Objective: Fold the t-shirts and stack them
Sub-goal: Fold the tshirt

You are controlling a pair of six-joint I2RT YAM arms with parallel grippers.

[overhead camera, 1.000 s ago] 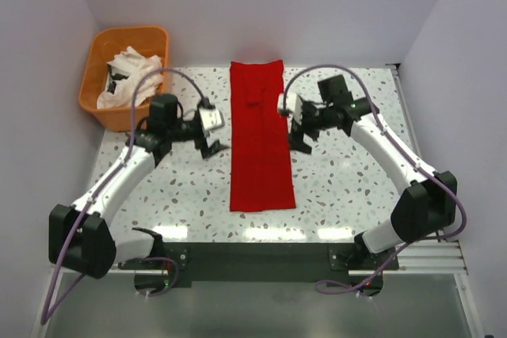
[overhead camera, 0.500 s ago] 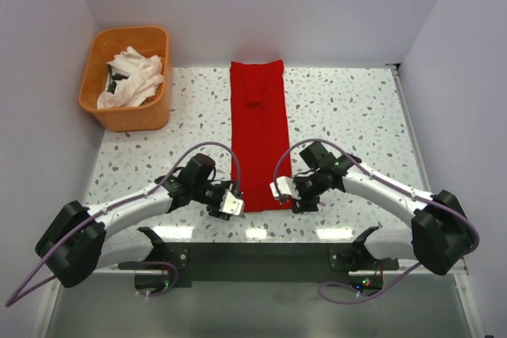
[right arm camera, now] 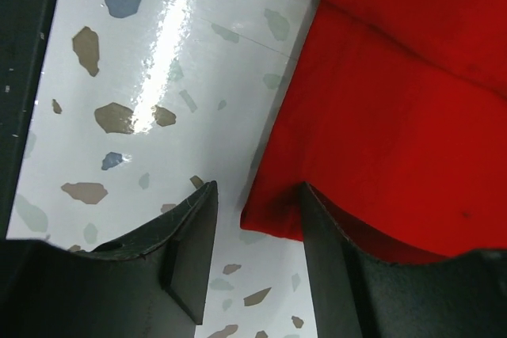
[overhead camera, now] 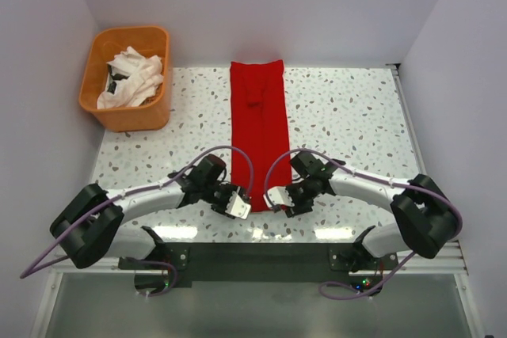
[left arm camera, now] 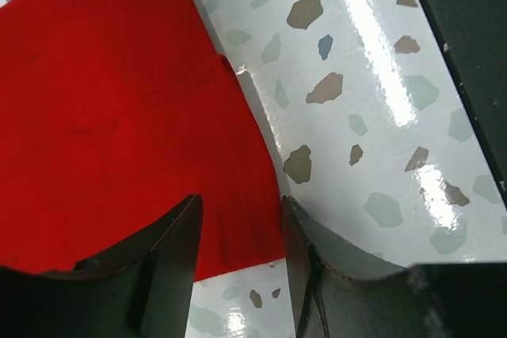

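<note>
- The red shirt (overhead camera: 257, 132) lies flat on the bench (overhead camera: 356, 116), folded into a narrow strip. Its long axis runs straight away from the arm bases.
- A small lump on the strip's far half looks like the neck, so the hem probably points toward the arms.
- The left hand (overhead camera: 238, 205) is at the hem's left corner and the right hand (overhead camera: 277, 198) at its right corner. Each arm is nearest to its own corner.
- From the left wrist, the hem corner lies in the gap between the two fingers. The jaws stand moderately apart and are not pinched on the cloth.
- From the right wrist, the other hem corner reaches into the gap and one finger lies over the cloth. These jaws are also part-way apart, with no grip visible.
- From both hands, the rest of the shirt stretches off to the side along its length. My guess is the next move pinches both corners and carries the hem toward the neck end.
- The corners must travel evenly or the fold will skew.
- The white shirts (overhead camera: 135, 77) are heaped in an orange basket (overhead camera: 127, 120), well off the red shirt's far-left corner.
</note>
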